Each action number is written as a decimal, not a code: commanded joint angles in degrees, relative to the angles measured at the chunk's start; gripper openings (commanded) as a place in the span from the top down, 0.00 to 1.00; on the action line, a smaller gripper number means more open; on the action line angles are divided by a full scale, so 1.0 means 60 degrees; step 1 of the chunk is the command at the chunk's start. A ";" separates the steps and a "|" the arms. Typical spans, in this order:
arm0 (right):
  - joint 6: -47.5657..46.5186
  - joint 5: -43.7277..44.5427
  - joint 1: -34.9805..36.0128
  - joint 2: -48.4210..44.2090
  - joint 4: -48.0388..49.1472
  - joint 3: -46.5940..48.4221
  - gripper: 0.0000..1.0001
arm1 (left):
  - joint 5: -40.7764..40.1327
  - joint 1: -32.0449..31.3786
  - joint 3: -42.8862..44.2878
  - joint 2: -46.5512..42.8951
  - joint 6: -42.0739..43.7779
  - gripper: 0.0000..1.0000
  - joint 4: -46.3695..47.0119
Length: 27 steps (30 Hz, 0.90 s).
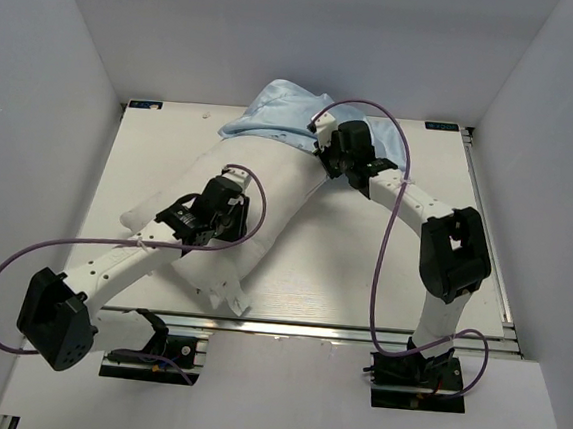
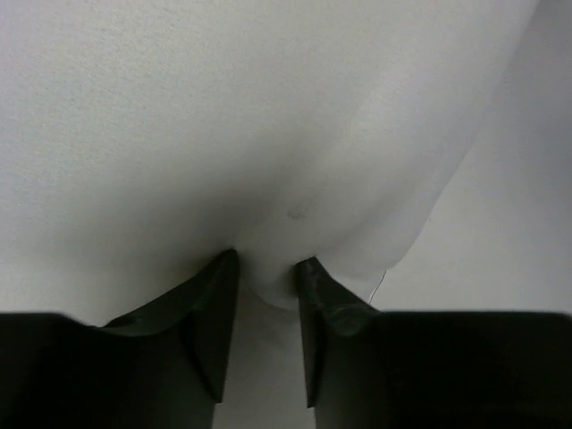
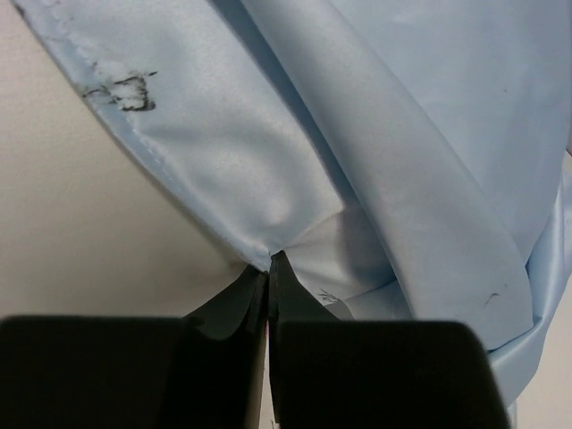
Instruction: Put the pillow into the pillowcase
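Note:
The white pillow [image 1: 258,197] lies slantwise across the table, its far end at the mouth of the light blue pillowcase [image 1: 280,112] at the back. My left gripper [image 1: 229,202] is closing on a pinched fold of the pillow [image 2: 268,134] near its middle. My right gripper [image 1: 324,158] is shut on the hem of the pillowcase [image 3: 295,143] at its opening, beside the pillow's far end. The pillow's tag end [image 1: 227,298] points toward the near edge.
White walls enclose the table [image 1: 382,273] on three sides. The metal rail [image 1: 307,327] runs along the near edge. Purple cables loop over both arms.

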 commanded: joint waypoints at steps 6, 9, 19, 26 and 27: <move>0.0393 -0.2264 0.0473 -0.0865 -0.1610 0.1051 1.00 | -0.0446 0.0003 0.0295 0.0773 0.0379 0.83 0.0490; 0.0510 -0.2719 0.0957 -0.1114 -0.2109 0.1329 1.00 | -0.0344 0.0004 0.0705 0.0978 0.0583 0.88 0.0578; 0.1476 -0.4036 0.1661 -0.0925 -0.3501 0.3540 1.00 | -0.0446 0.0047 0.2711 0.1037 0.1257 0.94 0.0666; 0.1667 -0.4024 0.1340 -0.1349 -0.3004 0.5051 1.00 | -0.0754 0.0165 0.4792 0.0379 0.1638 0.94 0.0344; 0.1900 -0.4125 0.1005 -0.1335 -0.2960 0.5051 1.00 | -0.0768 0.0165 0.4909 0.0088 0.1639 0.94 0.0358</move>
